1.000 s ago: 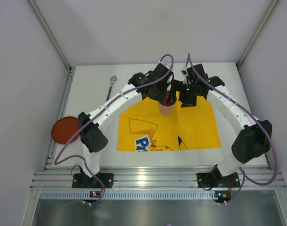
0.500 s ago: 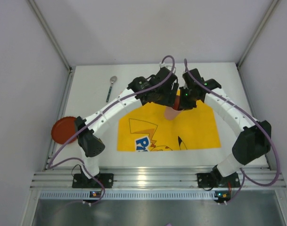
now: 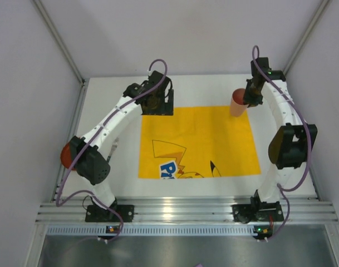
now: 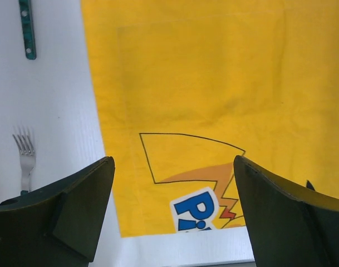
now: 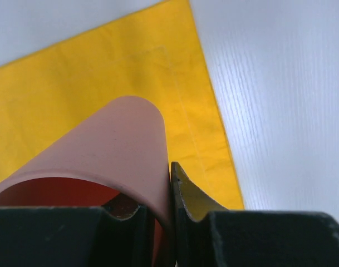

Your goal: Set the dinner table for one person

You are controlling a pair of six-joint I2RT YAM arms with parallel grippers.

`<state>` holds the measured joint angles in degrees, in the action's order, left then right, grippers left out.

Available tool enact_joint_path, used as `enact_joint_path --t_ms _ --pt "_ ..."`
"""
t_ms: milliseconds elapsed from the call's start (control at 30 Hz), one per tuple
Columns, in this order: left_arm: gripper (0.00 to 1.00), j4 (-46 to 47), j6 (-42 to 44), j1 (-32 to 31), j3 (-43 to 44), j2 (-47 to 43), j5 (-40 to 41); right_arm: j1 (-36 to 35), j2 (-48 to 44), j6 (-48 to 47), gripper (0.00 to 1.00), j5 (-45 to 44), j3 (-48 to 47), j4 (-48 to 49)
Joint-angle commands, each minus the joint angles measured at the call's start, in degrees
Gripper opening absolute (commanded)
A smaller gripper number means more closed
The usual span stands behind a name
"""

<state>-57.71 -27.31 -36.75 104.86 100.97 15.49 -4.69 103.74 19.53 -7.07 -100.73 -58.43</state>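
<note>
top camera: the white surface lies under both arms. the left fingers hang over its far left part, right at the far left corner of the yellow cloth. the right fingers are over the far right part, beside the cloth's far right corner, with a pink cup in them. a red plate sits at the surface's left edge, mostly hidden behind the left arm's elbow. a fork peeks out between that arm and the cloth. i count one cloth, one cup, one plate and one fork here

left wrist camera: the left fingers are spread wide with nothing between them. below them the cloth's left edge runs up the frame, with bare white surface on the left side under one finger. on that white strip lie one fork and, further off, one teal handle whose head is out of frame

right wrist camera: the right fingers are pinched onto the cup's wall at the rim, one inside and one outside. the cup hangs over the cloth's corner, with bare surface just to the right. i cannot tell whether the cup's base touches down
</note>
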Motion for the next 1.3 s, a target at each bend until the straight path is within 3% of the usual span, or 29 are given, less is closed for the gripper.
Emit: enact_joint_path --t_ms 0,167,300,400,433,500,533,633,933,1267 --pt "0.93 3.92 1.29 3.35 -2.81 -3.59 -2.30 0.12 5.05 -2.21 0.00 -0.23 -6.31 -1.07" --pt "0.92 6.47 2.52 9.41 -5.80 -1.84 -3.80 0.73 12.52 -0.99 0.00 -0.05 -7.82 -0.02" --pt "0.89 7.79 1.48 15.21 -5.63 1.24 -6.25 1.00 13.77 0.33 0.01 2.41 -3.44 4.28" --pt "0.89 9.02 2.17 18.99 -4.40 3.61 -6.96 1.00 13.94 1.04 0.21 3.11 -1.84 6.14" --pt "0.89 9.54 2.70 20.39 -3.36 4.14 -6.96 1.00 14.29 1.12 0.38 3.55 -1.84 6.14" --pt "0.89 10.16 4.36 22.50 -2.12 6.24 -6.26 1.08 14.47 0.78 0.55 4.78 -2.36 6.05" --pt "0.88 10.51 4.81 23.30 -1.77 7.04 -6.17 1.00 14.38 0.51 0.69 5.31 -2.63 6.05" --pt "0.87 11.66 5.60 26.72 -0.01 10.81 -6.43 0.91 12.98 0.51 0.84 6.71 -4.56 4.21" --pt "0.87 18.86 13.33 30.77 5.09 20.49 -4.76 -1.02 -3.16 1.82 0.87 9.44 -2.90 -0.89" --pt "0.80 18.78 13.42 33.06 9.40 31.57 -8.80 -0.94 -15.67 0.60 0.86 9.97 4.57 -5.64"
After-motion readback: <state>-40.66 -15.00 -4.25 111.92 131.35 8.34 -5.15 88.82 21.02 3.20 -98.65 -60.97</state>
